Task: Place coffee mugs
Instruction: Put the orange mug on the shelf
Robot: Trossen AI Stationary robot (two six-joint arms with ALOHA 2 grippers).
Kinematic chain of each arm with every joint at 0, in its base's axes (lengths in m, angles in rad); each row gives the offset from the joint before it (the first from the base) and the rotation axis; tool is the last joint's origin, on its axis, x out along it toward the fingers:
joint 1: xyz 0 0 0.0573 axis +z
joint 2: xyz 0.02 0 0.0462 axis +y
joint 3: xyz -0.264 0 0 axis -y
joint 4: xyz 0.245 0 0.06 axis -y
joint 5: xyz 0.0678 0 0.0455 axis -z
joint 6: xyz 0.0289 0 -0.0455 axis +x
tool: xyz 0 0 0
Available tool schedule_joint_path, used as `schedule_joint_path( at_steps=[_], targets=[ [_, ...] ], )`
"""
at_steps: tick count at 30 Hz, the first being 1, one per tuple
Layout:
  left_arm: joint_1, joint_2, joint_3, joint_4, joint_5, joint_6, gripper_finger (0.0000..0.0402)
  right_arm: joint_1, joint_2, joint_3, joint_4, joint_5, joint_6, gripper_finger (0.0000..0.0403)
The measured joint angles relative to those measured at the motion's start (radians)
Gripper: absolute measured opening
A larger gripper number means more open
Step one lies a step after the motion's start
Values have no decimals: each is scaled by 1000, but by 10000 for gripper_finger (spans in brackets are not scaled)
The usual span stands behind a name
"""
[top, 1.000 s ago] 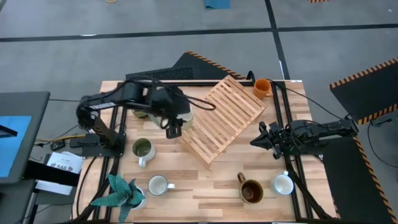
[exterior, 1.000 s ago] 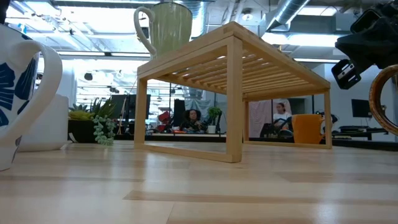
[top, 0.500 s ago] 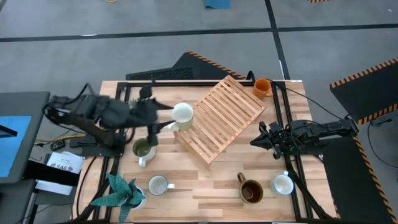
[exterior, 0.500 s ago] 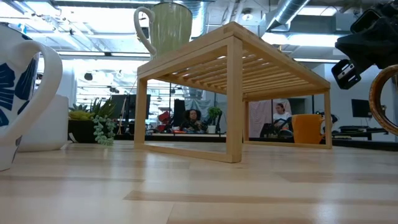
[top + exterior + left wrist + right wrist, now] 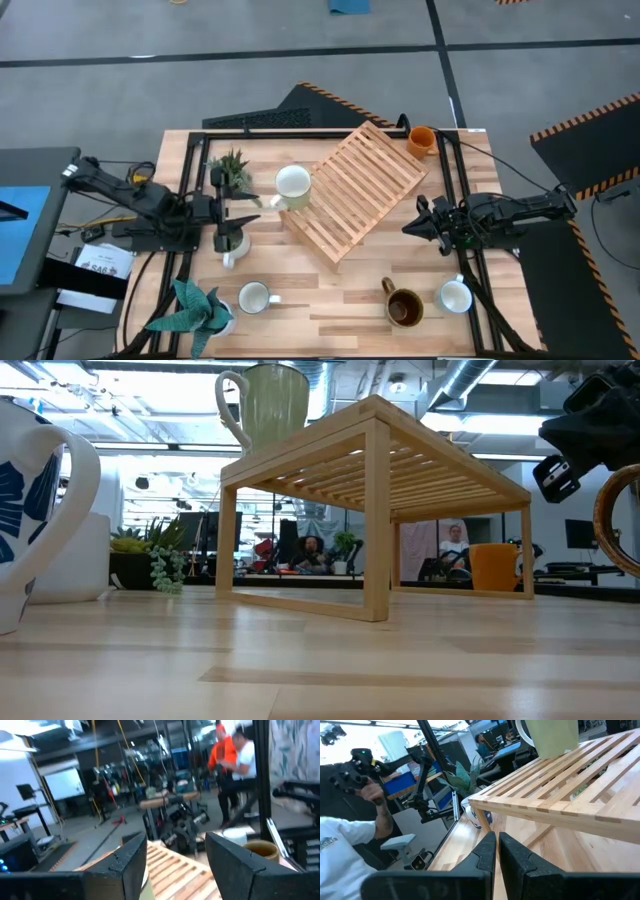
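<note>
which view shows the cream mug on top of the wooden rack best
The high view: the cream-white mug sits whole at the rack's left corner, rim and placement clear. The low view shows its side and handle above the rack's edge. The right wrist view cuts off its top. The left wrist view does not clearly show it.

Wooden table [image 5: 340,300] with slatted rack [image 5: 350,190], mugs, two plants.

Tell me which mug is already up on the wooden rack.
The cream-white mug: it alone stands on the rack's corner; the others sit on the table.
</note>
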Motion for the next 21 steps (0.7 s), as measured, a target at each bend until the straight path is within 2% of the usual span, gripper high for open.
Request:
schedule_joint_path(
  at_steps=[6, 8, 13, 16, 19, 21],
  targets=[
    [0, -45, -72, 9, 26, -37, 187, -1, 0, 0, 20, 5, -223, 49],
    [0, -44, -72, -10, 26, -54, 187, -1, 1, 0, 128, 21, -182, 49],
    [0, -43, -72, -50, 44, -68, 187, -1, 0, 0, 505, 138, -157, 49],
    [0, -43, -72, -85, 65, -87, 187, -3, -1, 2, 686, 163, -311, 49],
    [0, -43, -72, -100, 113, -86, 187, -22, 47, 35, 703, 190, -393, 49],
    [0, -43, -72, -98, 130, -80, 187, -45, 104, 80, 694, 288, -353, 49]
  ],
)
